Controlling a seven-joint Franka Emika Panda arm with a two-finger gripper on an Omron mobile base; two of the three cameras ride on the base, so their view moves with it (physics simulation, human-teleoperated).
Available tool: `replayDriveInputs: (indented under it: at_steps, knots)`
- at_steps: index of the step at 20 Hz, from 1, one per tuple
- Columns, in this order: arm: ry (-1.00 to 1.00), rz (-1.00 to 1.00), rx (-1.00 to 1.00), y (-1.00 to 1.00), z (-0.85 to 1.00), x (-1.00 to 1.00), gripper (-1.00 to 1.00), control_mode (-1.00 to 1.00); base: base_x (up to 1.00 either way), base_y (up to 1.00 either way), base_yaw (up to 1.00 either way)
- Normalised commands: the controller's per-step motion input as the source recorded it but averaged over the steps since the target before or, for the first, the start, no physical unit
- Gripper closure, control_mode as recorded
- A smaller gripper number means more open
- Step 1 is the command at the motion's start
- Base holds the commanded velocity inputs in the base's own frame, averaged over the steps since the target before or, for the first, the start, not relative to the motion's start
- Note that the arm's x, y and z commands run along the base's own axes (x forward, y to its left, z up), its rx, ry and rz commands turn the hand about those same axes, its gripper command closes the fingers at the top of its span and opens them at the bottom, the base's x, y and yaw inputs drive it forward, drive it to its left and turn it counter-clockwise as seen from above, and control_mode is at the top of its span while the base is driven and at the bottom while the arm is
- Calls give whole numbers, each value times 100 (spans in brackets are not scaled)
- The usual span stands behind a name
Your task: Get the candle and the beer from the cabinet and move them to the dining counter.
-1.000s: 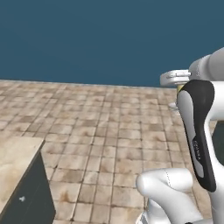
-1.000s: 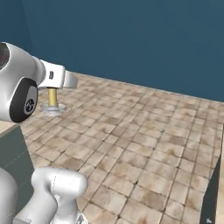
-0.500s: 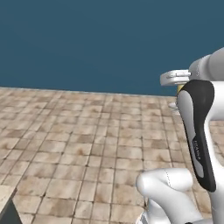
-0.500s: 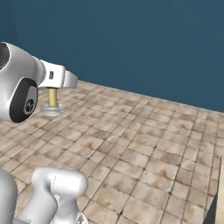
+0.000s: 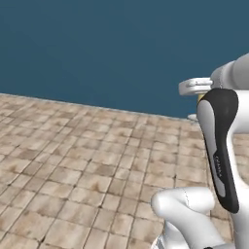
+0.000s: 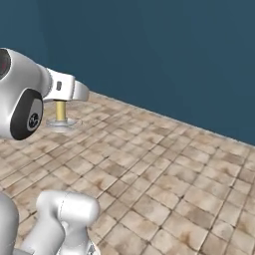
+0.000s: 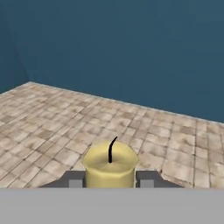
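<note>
Between claw (image 7: 110, 180) fingertips, candle (image 7: 110, 164)

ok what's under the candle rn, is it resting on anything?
The candle sits between the fingers, carried in the air. In the right base view its clear dish holder hangs below it, with tiled floor beneath. The holder's underside is hidden.

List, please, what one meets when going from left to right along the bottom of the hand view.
Left finger tip → candle, standing between the fingers → right finger tip. Behind them lies the tiled floor and a dark blue wall.
</note>
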Motion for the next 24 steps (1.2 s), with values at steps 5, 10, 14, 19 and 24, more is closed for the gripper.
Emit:
replayDriveInputs:
  at_steps: [5,10,14,19,24]
  knots:
    - [0,0,0,0,0,0,100,100,74,-73,62]
    - [0,0,0,0,0,0,100,100,70,-55,70]
    - [0,0,0,0,0,0,100,100,71,-56,70]
    - [0,0,0,0,0,0,100,100,74,-63,66]
    - [0,0,0,0,0,0,100,100,93,-64,59]
